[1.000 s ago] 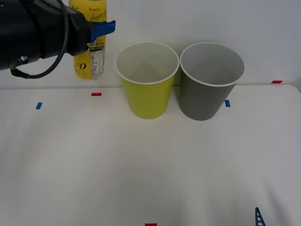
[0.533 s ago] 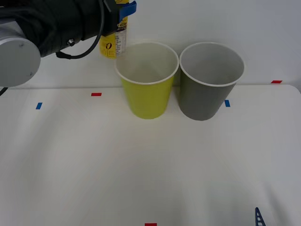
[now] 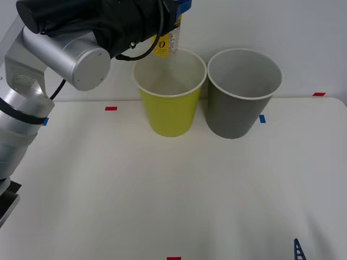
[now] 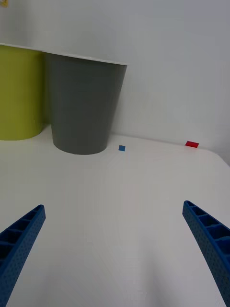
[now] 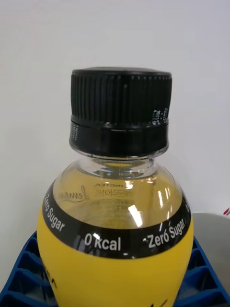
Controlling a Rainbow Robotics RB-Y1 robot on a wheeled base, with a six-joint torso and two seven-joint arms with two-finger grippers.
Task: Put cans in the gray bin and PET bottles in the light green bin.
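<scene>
My left gripper (image 3: 177, 15) is shut on the PET bottle (image 3: 167, 42), a small yellow bottle hanging over the back of the light green bin (image 3: 169, 108). The left wrist view shows the bottle (image 5: 115, 225) close up, with a dark cap (image 5: 120, 110) and blue fingers (image 5: 21, 283) on both sides. The gray bin (image 3: 237, 111) stands right of the green one, almost touching it. Low at the front right, my right gripper (image 4: 115, 254) is open over bare table, facing the gray bin (image 4: 84, 105) and the light green bin (image 4: 19, 96). Cans are out of view.
Both bins stand at the back of the white table (image 3: 173, 189), near a white wall. Small red tape marks (image 3: 110, 108) and blue tape marks (image 3: 262, 118) lie on the table. A tip of my right gripper's fingers (image 3: 298, 250) shows at the front right.
My left arm has carried the bottle to the right, from left of the bins to over the light green bin. The right arm has stayed still.
</scene>
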